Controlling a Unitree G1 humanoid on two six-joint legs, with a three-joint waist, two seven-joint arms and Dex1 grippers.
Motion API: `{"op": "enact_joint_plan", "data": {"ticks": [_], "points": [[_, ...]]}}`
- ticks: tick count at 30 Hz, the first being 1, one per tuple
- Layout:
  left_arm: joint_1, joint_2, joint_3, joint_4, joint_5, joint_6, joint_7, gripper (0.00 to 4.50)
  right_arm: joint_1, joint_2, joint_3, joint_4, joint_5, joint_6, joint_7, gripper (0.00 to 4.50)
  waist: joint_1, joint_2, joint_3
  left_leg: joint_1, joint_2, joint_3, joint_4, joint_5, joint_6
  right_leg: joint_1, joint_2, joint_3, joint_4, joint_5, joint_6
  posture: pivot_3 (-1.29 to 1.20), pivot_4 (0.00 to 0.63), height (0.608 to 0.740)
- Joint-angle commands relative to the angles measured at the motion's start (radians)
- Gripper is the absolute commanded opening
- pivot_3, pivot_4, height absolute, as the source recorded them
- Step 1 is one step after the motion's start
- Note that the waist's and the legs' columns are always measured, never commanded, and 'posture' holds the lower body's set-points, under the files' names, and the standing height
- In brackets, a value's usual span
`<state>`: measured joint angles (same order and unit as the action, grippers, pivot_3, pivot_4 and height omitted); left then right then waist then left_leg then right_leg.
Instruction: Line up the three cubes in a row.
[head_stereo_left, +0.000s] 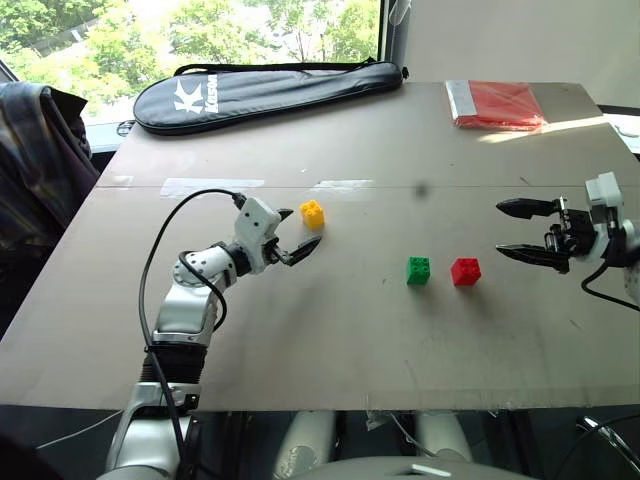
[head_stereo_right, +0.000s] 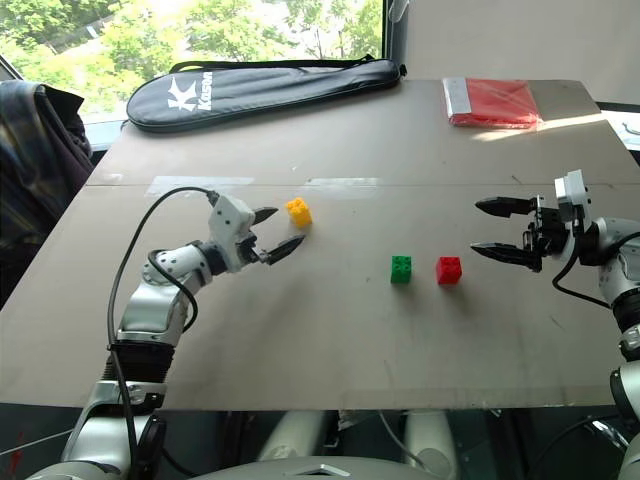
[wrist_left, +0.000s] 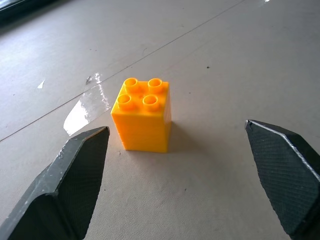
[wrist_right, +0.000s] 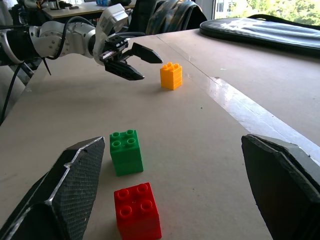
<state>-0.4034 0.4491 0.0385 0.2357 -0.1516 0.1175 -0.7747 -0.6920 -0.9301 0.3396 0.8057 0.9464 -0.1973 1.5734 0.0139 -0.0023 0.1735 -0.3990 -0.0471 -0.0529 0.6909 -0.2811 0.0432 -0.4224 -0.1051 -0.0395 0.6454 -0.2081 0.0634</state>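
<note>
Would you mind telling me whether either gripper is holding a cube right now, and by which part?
Nothing is held. The left gripper has open jaws just short of the yellow cube; the right gripper is open, clear of the red cube.

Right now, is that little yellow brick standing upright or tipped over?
Upright. The yellow cube sits flat on the table with its four studs facing up, apart from the open left gripper.
</note>
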Motion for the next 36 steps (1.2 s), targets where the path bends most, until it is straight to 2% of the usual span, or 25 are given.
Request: {"op": "enact_joint_plan", "data": {"ticks": [1,7,18,21,22,24,25,26,27,36], "points": [[-0.036,-0.019,0.0,0.074,0.025,-0.095,0.045,4.45,0.004,-0.017,-0.044,-0.02,-0.003,0.001,0.041,4.5,0.0,0.0,0.0,0.0,0.0,0.0,0.0,0.0,0.0,0.0,0.0,0.0,0.0,0.0,0.0,0.0,0.15,0.694],[-0.087,-0.053,-0.007,0.211,0.04,-0.198,0.079,4.45,0.019,-0.01,-0.058,-0.024,-0.012,-0.006,0.041,4.5,0.0,0.0,0.0,0.0,0.0,0.0,0.0,0.0,0.0,0.0,-0.001,0.0,0.001,0.0,0.0,0.0,0.15,0.694],[-0.231,-0.059,-0.034,0.491,0.039,-0.32,-0.044,4.45,-0.006,0.009,-0.062,-0.013,-0.032,-0.017,0.041,4.5,0.0,0.0,0.0,0.0,-0.001,0.0,0.0,0.0,0.0,0.0,0.001,0.0,0.002,0.0,0.001,0.0,0.15,0.694],[-0.241,-0.06,-0.034,0.515,0.032,-0.341,-0.083,3.74,-0.013,0.01,-0.062,-0.009,-0.035,-0.018,0.041,4.5,0.0,0.0,0.0,0.0,-0.001,0.0,0.001,0.0,0.0,0.0,0.001,0.0,0.002,0.001,0.001,0.0,0.15,0.694],[-0.241,-0.06,-0.033,0.52,0.03,-0.347,-0.092,3.39,-0.015,0.01,-0.063,-0.007,-0.036,-0.019,0.041,4.5,0.0,0.0,0.0,0.0,-0.001,0.0,0.001,0.0,0.0,0.0,0.001,0.0,0.002,0.001,0.001,0.0,0.15,0.694],[-0.24,-0.057,-0.029,0.528,0.03,-0.355,-0.1,2.39,-0.018,0.009,-0.063,-0.005,-0.037,-0.019,0.041,4.5,0.0,0.0,0.0,0.0,-0.001,0.0,0.001,0.0,0.0,0.0,0.001,0.0,0.002,0.001,0.001,0.0,0.15,0.694],[-0.239,-0.056,-0.028,0.532,0.03,-0.359,-0.104,2.22,-0.019,0.009,-0.062,-0.004,-0.038,-0.019,0.041,4.5,0.0,0.0,0.0,0.0,-0.001,0.0,0.001,0.0,0.0,0.0,0.001,0.0,0.002,0.001,0.001,0.0,0.15,0.694],[-0.238,-0.055,-0.027,0.536,0.03,-0.363,-0.106,1.63,-0.02,0.009,-0.062,-0.003,-0.039,-0.019,0.041,4.5,0.0,0.0,0.0,0.0,-0.001,0.0,0.001,0.0,0.0,0.0,0.001,0.0,0.002,0.001,0.001,0.0,0.15,0.694],[-0.237,-0.053,-0.026,0.539,0.03,-0.366,-0.109,1.24,-0.021,0.01,-0.062,-0.002,-0.04,-0.019,0.041,4.5,-0.001,0.0,0.0,0.0,-0.001,0.0,0.001,0.0,0.0,0.0,0.001,0.0,0.002,0.001,0.001,0.0,0.15,0.694],[-0.203,-0.038,-0.033,0.48,0.017,-0.379,-0.157,1.25,-0.028,0.012,-0.061,0.001,-0.042,-0.008,0.041,4.5,-0.003,0.0,0.0,0.0,-0.001,0.0,0.001,0.0,0.0,0.0,0.001,0.0,0.002,0.001,0.001,0.0,0.15,0.694]]}}
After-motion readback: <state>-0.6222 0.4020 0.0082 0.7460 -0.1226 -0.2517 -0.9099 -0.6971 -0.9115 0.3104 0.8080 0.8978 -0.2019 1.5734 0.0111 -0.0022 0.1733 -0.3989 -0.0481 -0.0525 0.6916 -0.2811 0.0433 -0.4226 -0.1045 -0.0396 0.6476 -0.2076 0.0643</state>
